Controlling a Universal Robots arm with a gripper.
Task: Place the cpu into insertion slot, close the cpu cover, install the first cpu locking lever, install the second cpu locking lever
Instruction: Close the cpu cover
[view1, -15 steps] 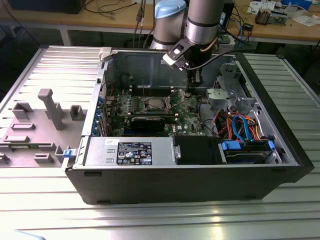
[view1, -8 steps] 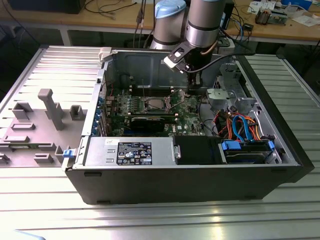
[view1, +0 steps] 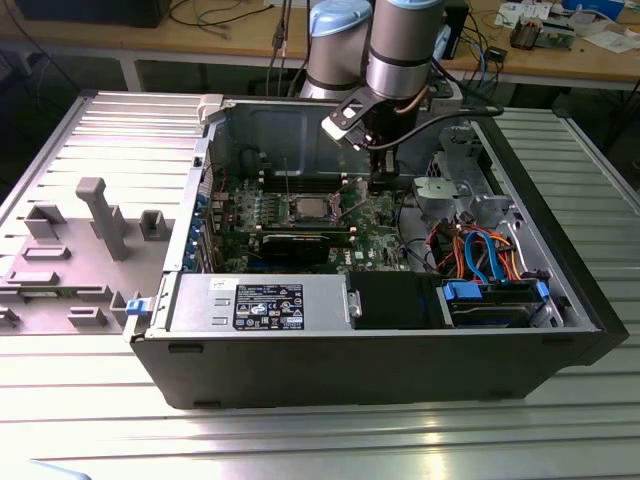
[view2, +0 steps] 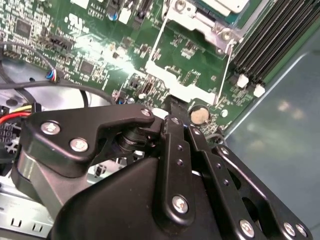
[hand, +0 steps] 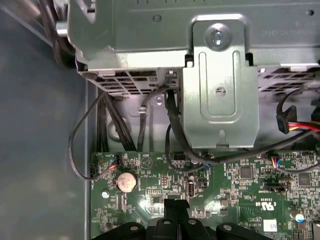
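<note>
Gripper (view2: 172, 106), fingers together, sits just beside the open cpu cover (view2: 177, 80), upper centre in the second wrist view: thin, stiff metal, likely best nudged at its rim.

Electronics lab, seen from an exterior camera.
I see a cable-strewn wooden workbench (view1: 220, 45) behind a ribbed aluminium table (view1: 300, 440) carrying an opened computer case (view1: 350, 365).

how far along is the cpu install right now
Done: the cpu looks seated in the insertion slot. In hand: the cpu cover lies flipped open over the green board, with the tool at its free edge. Left: closing that cover and both locking-lever steps.
</note>
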